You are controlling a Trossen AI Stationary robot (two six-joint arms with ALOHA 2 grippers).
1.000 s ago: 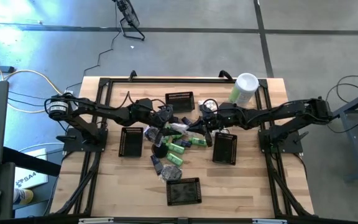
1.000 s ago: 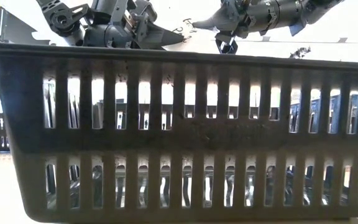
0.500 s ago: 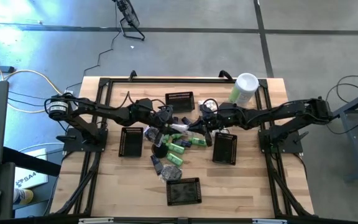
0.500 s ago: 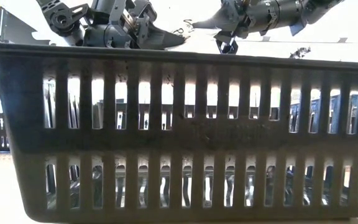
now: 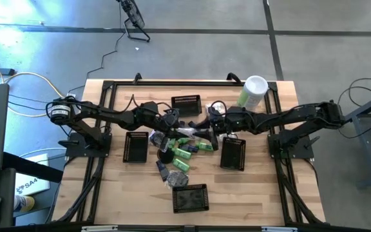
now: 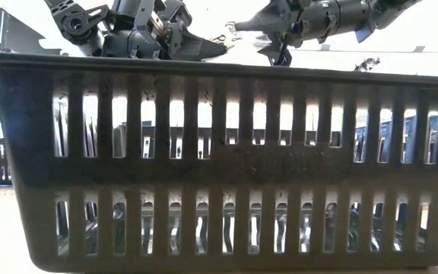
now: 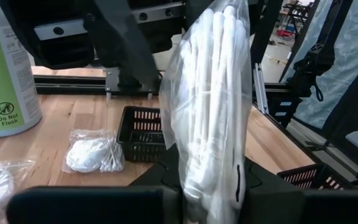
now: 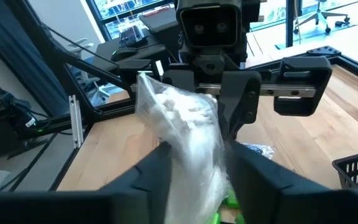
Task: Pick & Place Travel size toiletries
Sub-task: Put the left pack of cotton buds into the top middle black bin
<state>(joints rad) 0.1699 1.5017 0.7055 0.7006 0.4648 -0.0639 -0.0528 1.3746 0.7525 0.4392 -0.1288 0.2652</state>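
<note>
A clear packet of white swab sticks (image 7: 211,93) hangs in the air over the middle of the table, between my two grippers. My left gripper (image 7: 211,186) comes from the table's left and is shut on it. My right gripper (image 8: 194,168) faces it from the right and is open, a finger on either side of the packet's other end (image 8: 188,130); I cannot tell whether they touch it. Below them the other toiletries, green tubes (image 5: 185,153) and small dark pieces, lie in a pile on the table. A packet of cotton balls (image 7: 95,154) lies flat on the wood. My left gripper pinches one end of the swab packet (image 7: 213,171) between its two fingers. The fingers lie level, coming from the table's left. The packet reaches out beyond the fingertips toward my right gripper, lifted clear of the table.
Several square black mesh baskets stand around the pile: one at the far side (image 5: 185,103), one left (image 5: 136,146), one right (image 5: 232,153), one near (image 5: 190,197). A tall pale-green canister (image 5: 253,91) stands at the far right. A basket wall (image 6: 219,160) fills the low view.
My left gripper has shut on the packet's end, and after that my right gripper has opened around the other end. Neither arm has moved, and the packet stays in the air between them.
</note>
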